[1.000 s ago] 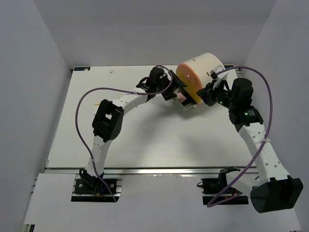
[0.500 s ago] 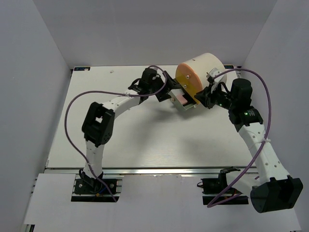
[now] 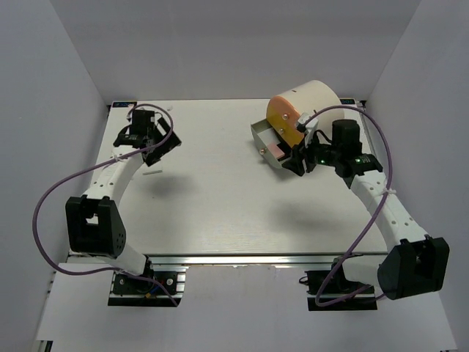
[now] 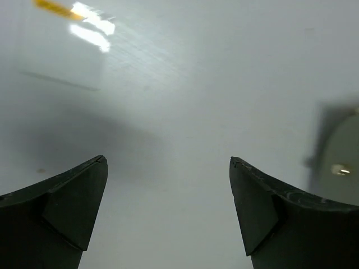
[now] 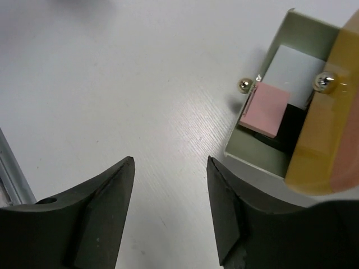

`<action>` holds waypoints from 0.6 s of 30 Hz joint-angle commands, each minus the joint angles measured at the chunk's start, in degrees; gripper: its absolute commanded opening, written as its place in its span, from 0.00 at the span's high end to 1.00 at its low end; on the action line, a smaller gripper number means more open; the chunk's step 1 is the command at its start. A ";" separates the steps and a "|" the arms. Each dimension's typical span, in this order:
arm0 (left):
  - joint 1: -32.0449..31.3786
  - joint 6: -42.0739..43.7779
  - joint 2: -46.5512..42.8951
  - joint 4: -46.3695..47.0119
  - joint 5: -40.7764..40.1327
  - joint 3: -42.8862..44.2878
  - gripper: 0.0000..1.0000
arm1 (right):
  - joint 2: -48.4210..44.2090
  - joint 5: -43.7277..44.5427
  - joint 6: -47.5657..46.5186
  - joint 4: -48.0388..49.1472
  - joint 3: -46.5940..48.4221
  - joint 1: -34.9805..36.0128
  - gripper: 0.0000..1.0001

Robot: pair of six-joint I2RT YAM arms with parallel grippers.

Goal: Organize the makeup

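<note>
Bench (image 3: 220,213): white, mostly bare; work concentrated at upper right of the top view.

Cream cylinder (image 3: 315,95): lies on its side at upper right, orange face toward the middle. Judged the storage unit, so items are meant to end inside it.

Right arm (image 3: 377,202): reaches in from lower right. Right jaws sit just in front of the drawer, moderately apart, nothing between them. Likely placed to push the drawer shut or reach into it; cannot say which.

Left arm (image 3: 110,172): swung out to upper left, well apart from the cylinder. Left jaws wide, empty, hanging over the bench.

Grey drawer (image 5: 252,159): pulled out below the yellow front (image 5: 320,140), left out so contents can go in.

Flat pink square (image 5: 265,110): inside the drawer, lying flat over a white panel (image 5: 294,64) and something dark.

Clear flat square with yellow-orange edge (image 4: 84,22): on the bench near the left jaws; possibly the next pick.
</note>
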 commanded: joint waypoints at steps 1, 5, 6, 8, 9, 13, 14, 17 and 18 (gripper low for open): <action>3.94 7.55 -0.25 -11.30 -6.92 -2.45 0.02 | 1.00 2.81 -0.69 -1.88 2.58 2.99 0.39; 6.41 12.91 1.15 -10.34 -10.25 -2.37 0.02 | 1.26 5.28 -1.66 -1.70 2.13 7.56 0.34; 6.50 14.05 2.81 -9.90 -10.34 -2.11 0.02 | 1.43 5.20 -1.57 -1.79 2.22 7.92 0.34; 6.50 17.92 4.93 -9.11 -10.61 -1.15 0.02 | 2.14 5.02 -0.87 -1.44 2.31 8.28 0.34; 6.50 19.15 7.03 -8.84 -10.78 -0.53 0.02 | 2.23 5.02 -0.61 -1.35 2.40 8.28 0.34; 6.50 26.69 12.58 -8.23 -10.08 3.25 0.02 | 3.10 5.46 -0.43 -1.61 2.92 8.28 0.33; 6.41 27.94 13.72 -7.96 -10.08 4.82 0.02 | 3.02 5.63 -0.52 -1.52 2.84 8.19 0.33; 6.41 32.33 17.32 -8.31 -10.34 8.15 0.02 | 2.93 5.64 -0.43 -1.35 2.49 8.28 0.32; 6.50 33.21 18.20 -8.66 -10.61 9.22 0.02 | 2.84 5.72 -0.43 -1.35 2.40 8.19 0.32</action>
